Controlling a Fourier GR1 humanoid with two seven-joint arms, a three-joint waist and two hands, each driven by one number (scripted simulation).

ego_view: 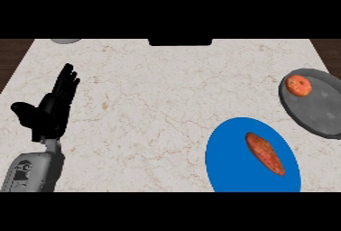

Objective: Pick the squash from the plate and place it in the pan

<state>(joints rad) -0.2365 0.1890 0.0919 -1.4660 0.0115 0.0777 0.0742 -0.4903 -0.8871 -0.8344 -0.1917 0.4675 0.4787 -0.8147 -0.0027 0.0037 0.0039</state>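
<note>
A round blue plate (226, 158) sat on the near right part of the pale marbled stone surface (160, 99). On it lay a long, tapered orange-red squash (265, 153), set at a slant with one end toward the far left and the other toward the near right, resting on the right half of the plate. Just beyond the plate, at the right edge of the surface, was a round dark grey pan (320, 110), cut off in part by the edge of the view. Inside the pan, in its far left part, sat a small round orange-red fruit or vegetable (298, 85); I could not tell which kind.

The left robot hand (52, 110), black on a grey forearm (33, 169), showed at the left side of the surface, its fingers straight and pointing toward the far side, its thumb spread to the left, holding nothing. The squash lay well apart from this robot hand, far to its right and somewhat nearer. The right robot hand did not show.

At the far edge, a grey rounded thing (65, 40) peeked in at the left and a black block (180, 42) stood near the middle.
</note>
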